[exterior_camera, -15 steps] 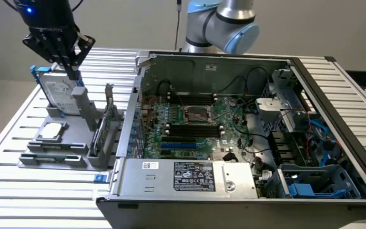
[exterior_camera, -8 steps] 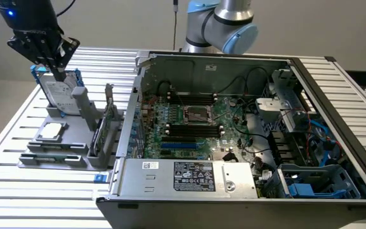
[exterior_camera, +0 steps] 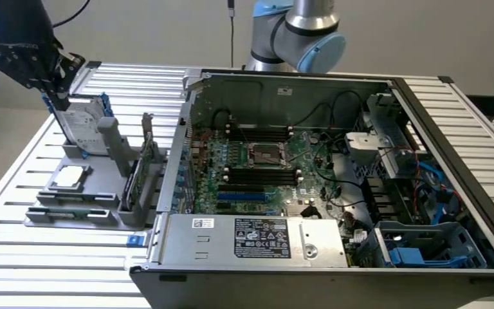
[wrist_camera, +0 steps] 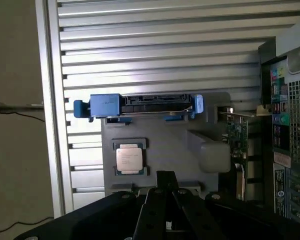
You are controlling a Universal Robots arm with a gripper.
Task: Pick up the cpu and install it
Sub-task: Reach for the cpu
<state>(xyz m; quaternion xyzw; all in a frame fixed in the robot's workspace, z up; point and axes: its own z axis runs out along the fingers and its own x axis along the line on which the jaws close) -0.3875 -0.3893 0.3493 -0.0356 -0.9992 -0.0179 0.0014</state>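
At the exterior view's upper left, the black gripper (exterior_camera: 56, 96) hangs closed on nothing, just above a silver hard drive (exterior_camera: 82, 122) standing upright in a grey plastic holder (exterior_camera: 101, 196). The cpu (exterior_camera: 71, 175), a flat square chip with a dull metal lid, lies in the holder's recess at mid-left. Green circuit cards (exterior_camera: 136, 180) stand between it and the open computer case (exterior_camera: 282, 87). The print on the case's labels is too small to read.

On my screen the exterior view is evenly lit by soft light from above. The slatted table (exterior_camera: 24, 257) shines pale with thin bright streaks, while the inside of the computer case (exterior_camera: 282, 84) sinks into shadow toward the exterior view's right. The wrist view is dimmer and warmer: the end effector (wrist_camera: 165, 182) is a dark mass, and the cpu (wrist_camera: 129, 160) gives a dull gleam.
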